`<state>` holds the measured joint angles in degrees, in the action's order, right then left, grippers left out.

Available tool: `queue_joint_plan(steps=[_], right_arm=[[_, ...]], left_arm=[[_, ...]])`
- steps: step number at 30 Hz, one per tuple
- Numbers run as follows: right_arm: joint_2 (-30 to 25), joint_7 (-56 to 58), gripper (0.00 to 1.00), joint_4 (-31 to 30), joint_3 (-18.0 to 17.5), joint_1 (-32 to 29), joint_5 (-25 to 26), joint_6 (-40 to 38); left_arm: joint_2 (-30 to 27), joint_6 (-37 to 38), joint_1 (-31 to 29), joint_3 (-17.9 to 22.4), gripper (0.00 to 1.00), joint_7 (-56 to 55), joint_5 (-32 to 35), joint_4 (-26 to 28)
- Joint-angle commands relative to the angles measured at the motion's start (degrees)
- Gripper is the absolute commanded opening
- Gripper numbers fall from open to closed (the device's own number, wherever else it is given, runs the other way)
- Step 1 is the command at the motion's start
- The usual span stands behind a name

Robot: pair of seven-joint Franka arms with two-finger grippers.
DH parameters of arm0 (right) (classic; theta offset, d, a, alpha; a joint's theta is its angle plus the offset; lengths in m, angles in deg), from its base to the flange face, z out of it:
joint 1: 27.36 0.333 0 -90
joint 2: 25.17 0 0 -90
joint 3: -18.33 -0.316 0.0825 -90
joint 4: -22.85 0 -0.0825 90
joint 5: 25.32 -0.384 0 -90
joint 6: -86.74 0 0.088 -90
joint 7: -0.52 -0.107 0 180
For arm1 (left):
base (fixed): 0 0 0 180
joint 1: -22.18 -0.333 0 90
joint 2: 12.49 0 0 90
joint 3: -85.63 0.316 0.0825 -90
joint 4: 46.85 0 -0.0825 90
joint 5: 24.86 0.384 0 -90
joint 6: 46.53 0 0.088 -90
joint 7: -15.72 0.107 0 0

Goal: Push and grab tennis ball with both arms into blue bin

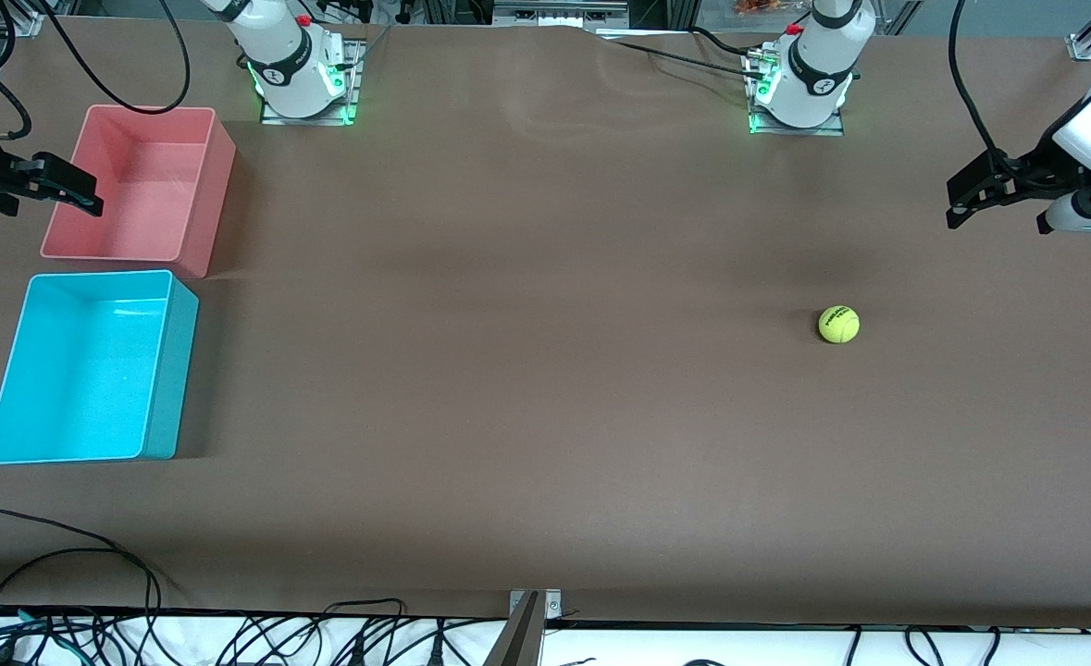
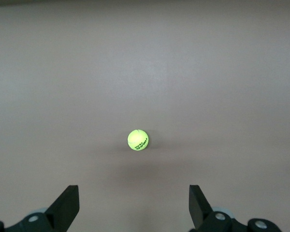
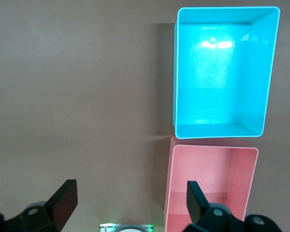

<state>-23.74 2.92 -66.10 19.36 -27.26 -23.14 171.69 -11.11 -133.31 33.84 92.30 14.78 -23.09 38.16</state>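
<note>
The tennis ball [image 1: 838,325] lies on the brown table toward the left arm's end, and it also shows in the left wrist view [image 2: 138,140]. The blue bin [image 1: 171,379] stands at the right arm's end of the table, empty, and it also shows in the right wrist view [image 3: 222,72]. My left gripper [image 1: 957,203] [image 2: 134,198] hangs open and empty in the air at the left arm's end of the table, apart from the ball. My right gripper [image 1: 82,192] is open and empty, up by the pink bin's outer edge [image 3: 131,193].
An empty pink bin [image 1: 216,194] stands beside the blue bin, farther from the front camera [image 3: 212,183]. The two arm bases [image 1: 300,69] [image 1: 809,79] stand at the table's back edge. Cables [image 1: 92,573] lie along the front edge.
</note>
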Motion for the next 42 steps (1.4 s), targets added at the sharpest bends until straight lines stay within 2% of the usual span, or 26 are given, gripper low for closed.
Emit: queue_joint_plan(steps=[1, 42], right_arm=[[-0.1, -0.3, 1.00, 1.1, -0.7, -0.7, 0.4, -1.2], [0.1, -0.2, 1.00, 1.2, -0.9, -0.5, 0.5, -0.7]], left_arm=[[0.4, -0.3, 0.3, -0.1, 1.00, -0.6, -0.3, -0.8], [0.4, 0.0, 0.8, -0.5, 1.00, -0.6, -0.4, -2.4]])
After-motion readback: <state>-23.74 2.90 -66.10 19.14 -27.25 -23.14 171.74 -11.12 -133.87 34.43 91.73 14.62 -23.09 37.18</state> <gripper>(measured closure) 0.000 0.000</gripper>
